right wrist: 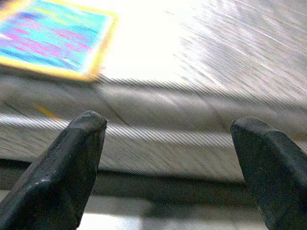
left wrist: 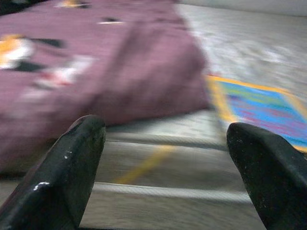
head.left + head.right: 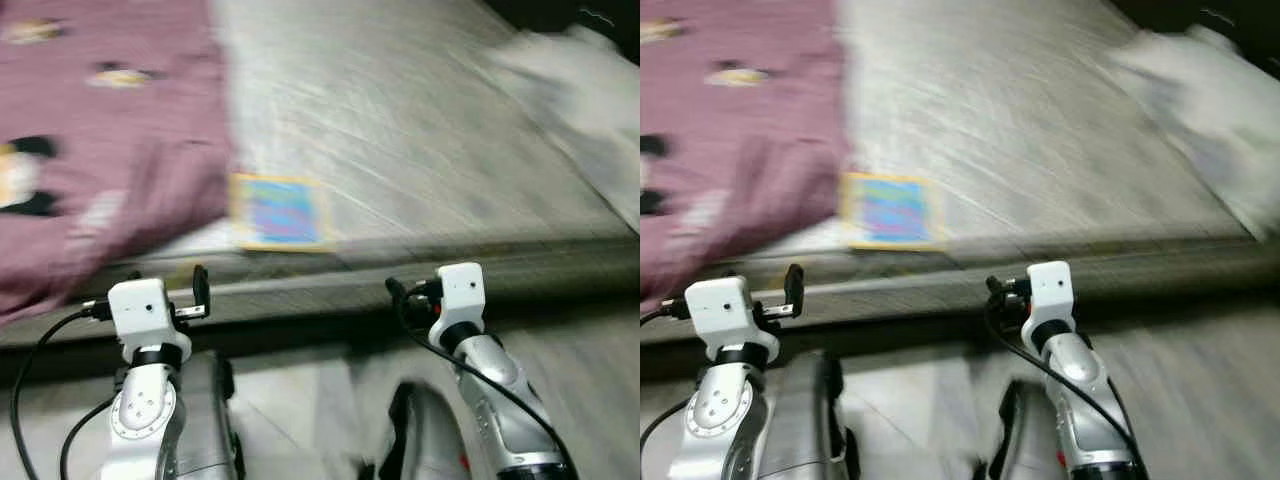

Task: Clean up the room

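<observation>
- The picture book (image 3: 281, 211) on the bed (image 3: 420, 130) looks thin, light and stiff; I'd grab its near edge.
- My left gripper (image 2: 163, 172) and right gripper (image 1: 168, 167) are both spread apart, holding nothing.

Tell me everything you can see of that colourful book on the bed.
The book is flat and roughly square, with a yellow border around a blue cover marked with blurred pink and green. It lies face up on the grey bed, close to its near edge. The maroon blanket lies just to its left, its edge at or over the book's left side; blur hides which. It is closed as far as I can tell. Both grippers, left and right, are open and short of it.
</observation>
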